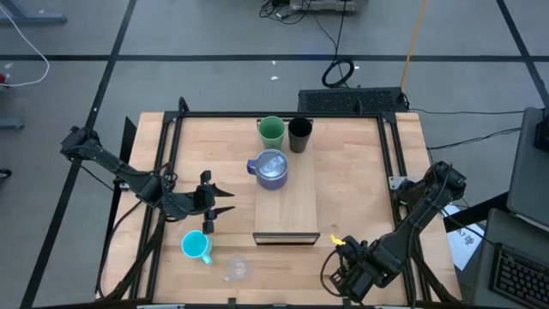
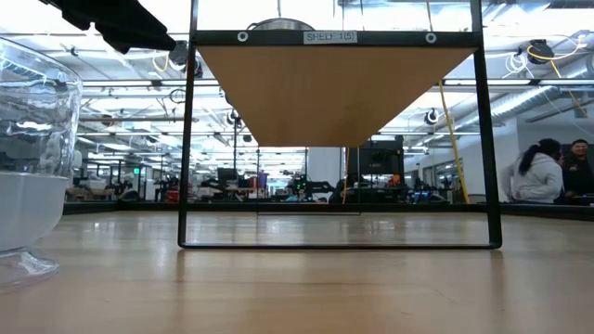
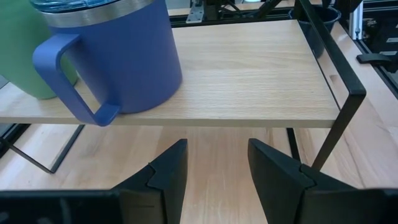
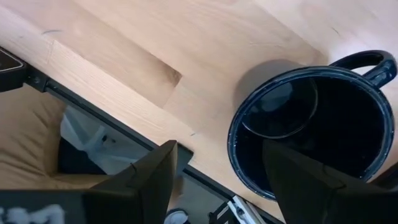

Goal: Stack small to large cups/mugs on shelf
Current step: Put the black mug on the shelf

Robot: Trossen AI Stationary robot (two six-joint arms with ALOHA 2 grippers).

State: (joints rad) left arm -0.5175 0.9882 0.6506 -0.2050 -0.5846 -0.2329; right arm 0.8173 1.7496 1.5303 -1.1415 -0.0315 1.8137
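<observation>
The shelf [image 1: 292,210] stands mid-table. On it, a lavender-blue mug [image 1: 271,169] stands near the far end, its handle [image 3: 68,81] toward my left gripper. A green cup [image 1: 271,131] and a slim black tumbler [image 1: 299,135] stand at the far end. A cyan mug [image 1: 196,246] and a clear glass [image 1: 236,268] stand on the table at the near left. My left gripper [image 3: 217,180] waits open left of the shelf. My right gripper [image 4: 217,180] points down, open, above a wide black mug [image 4: 311,124] at the near right; one finger is over the mug's mouth, the other outside.
The shelf rests on a thin black frame [image 2: 339,246] with open room beneath the board. A black rail frame [image 1: 390,146] runs round the tabletop. The black mug stands close to the table's near edge [image 4: 124,118]. People [image 2: 548,172] show in the room beyond the table.
</observation>
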